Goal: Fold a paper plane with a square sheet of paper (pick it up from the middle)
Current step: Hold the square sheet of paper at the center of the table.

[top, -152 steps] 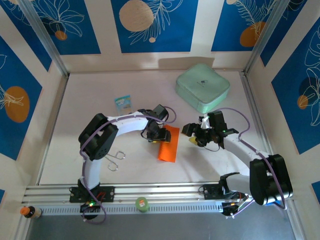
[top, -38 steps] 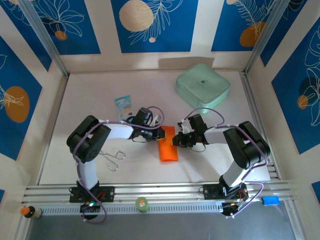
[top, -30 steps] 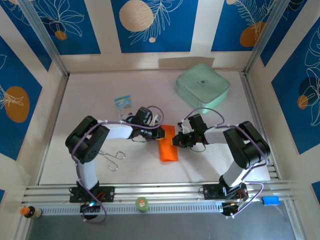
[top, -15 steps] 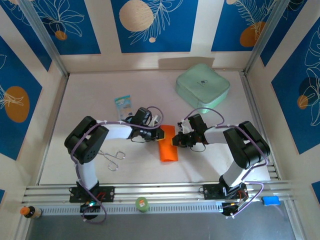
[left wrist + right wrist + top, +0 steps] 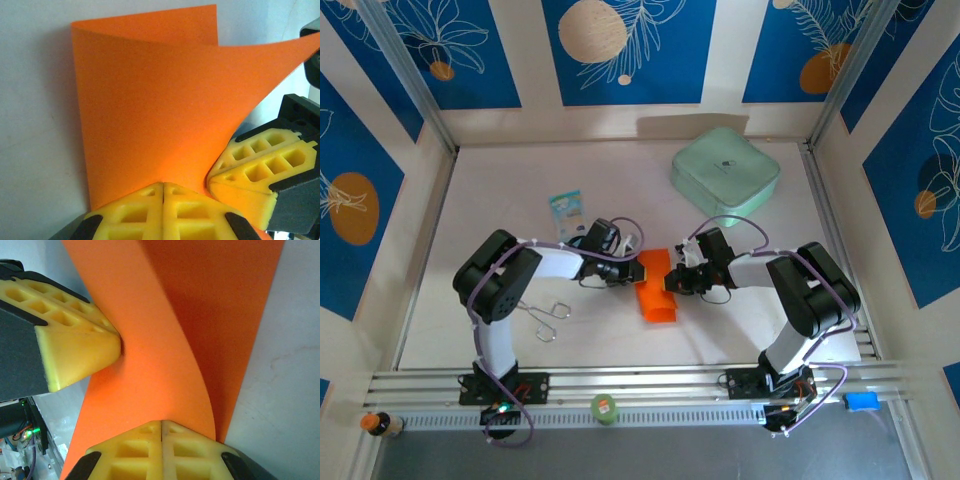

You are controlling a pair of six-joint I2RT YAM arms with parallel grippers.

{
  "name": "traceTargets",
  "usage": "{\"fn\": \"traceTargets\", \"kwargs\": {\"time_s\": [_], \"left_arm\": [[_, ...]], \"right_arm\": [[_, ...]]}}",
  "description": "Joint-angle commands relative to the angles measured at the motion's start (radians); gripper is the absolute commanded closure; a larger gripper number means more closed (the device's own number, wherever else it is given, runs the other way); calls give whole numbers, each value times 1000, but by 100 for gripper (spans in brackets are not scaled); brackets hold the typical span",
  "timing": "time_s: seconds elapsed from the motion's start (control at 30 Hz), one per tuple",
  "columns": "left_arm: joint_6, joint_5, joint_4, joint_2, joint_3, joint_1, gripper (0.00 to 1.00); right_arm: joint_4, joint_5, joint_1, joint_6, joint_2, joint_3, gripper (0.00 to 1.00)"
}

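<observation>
**Thin, matte, bright orange sheet of paper** (image 5: 658,296), plain and unmarked, at the middle of the pale, smooth worktop (image 5: 490,210), between the two arms. The sheet is doubled along a crease. Its lower layer lies flat on the worktop, and its upper layer is raised and bows in a smooth curve. In the left wrist view the sheet (image 5: 150,115) has one free corner sweeping up to the right. In the right wrist view the sheet (image 5: 170,330) appears as a lit, curved flap over a darker flat layer, whose straight edge lies against the grey-white surface.

**The left pincer** (image 5: 633,268) has yellow plastic fingers (image 5: 135,210) moulded with open cells. They are pressed together with no gap and pinch an edge of the raised layer.

**The right pincer** (image 5: 672,279) has matching yellow fingers (image 5: 125,450), also closed tight, clamping the raised layer from the opposite side. The two pincers face each other across the sheet, with their tips near one another.

**Background.** A rounded, square mint-green box (image 5: 725,175) sits at the far right. A small blue-and-white packet (image 5: 565,205) lies beyond the left arm. Both are well apart from the sheet.
</observation>
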Motion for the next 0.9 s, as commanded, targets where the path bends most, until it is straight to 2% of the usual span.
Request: {"fn": "traceTargets", "kwargs": {"time_s": [0.0,0.27,0.87], "left_arm": [[46,-50,-93,-9,47,8,94],[78,-43,-179,-38,147,12,91],[79,21,-151,24,176,51,91]], "right_arm": [[-23,193,-5,-28,62,-12,100],[-22,190,-7,-28,65,-9,100],[-25,193,-7,-28,64,-10,100]]}}
